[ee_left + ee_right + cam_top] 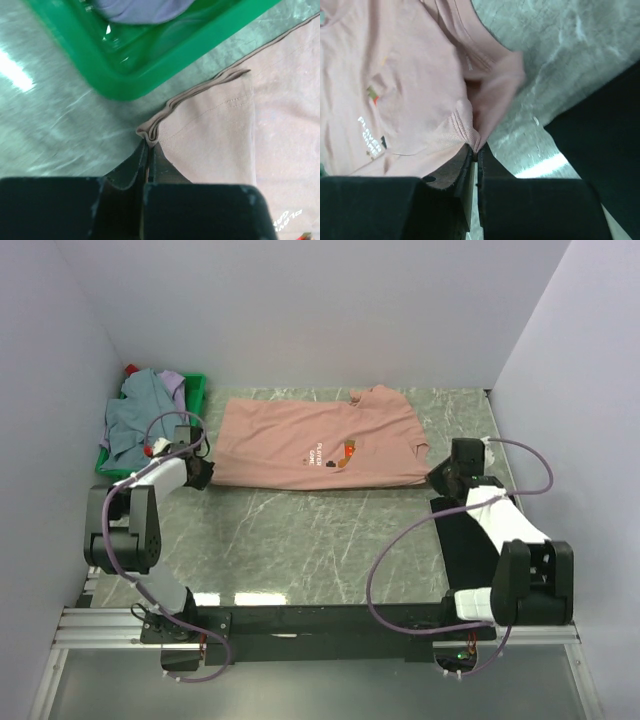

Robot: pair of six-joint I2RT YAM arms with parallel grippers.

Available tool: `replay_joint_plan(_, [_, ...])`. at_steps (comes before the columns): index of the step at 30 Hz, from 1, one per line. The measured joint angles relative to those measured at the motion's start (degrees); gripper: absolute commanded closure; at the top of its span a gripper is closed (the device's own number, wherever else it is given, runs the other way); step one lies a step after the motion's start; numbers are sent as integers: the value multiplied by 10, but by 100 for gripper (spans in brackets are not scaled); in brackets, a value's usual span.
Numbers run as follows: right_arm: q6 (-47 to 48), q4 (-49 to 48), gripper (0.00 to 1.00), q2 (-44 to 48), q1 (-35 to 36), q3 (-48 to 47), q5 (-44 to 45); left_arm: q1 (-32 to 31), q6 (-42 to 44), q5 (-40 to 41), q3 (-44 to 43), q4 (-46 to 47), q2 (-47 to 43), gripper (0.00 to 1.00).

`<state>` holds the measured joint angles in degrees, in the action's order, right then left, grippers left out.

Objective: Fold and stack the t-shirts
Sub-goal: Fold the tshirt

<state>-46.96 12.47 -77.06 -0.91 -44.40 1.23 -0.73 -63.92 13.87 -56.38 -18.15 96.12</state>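
Observation:
A salmon-pink t-shirt [315, 445] with a small chest print lies folded lengthwise across the far middle of the table. My left gripper [205, 473] is shut on its near left corner, the pinched hem [150, 136] bunching at the fingertips. At the near right corner my right gripper [437, 477] is shut on the shoulder, which puckers between the fingers. A black t-shirt [470, 545] lies flat under the right arm. Grey-blue and lavender t-shirts [140, 415] are piled in the green crate [192, 390].
The green crate [150, 55] stands at the far left against the wall, close to my left gripper. White walls close off the left, back and right. The marble tabletop [300, 540] stretches between the pink shirt and the arm bases.

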Motion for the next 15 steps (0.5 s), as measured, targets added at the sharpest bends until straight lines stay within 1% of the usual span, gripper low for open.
replay_joint_plan(3, [10,33,100,42,-7,0,0,3,1,0,2,-22,-27,99])
replay_joint_plan(6, [17,53,100,86,-19,8,-8,11,1,0,25,-31,-78,99])
replay_joint_plan(10, [21,75,100,151,-29,49,-24,17,1,0,76,-43,-154,99])
replay_joint_plan(15, [23,112,100,233,-37,116,-54,25,0,2,167,-64,-259,99])
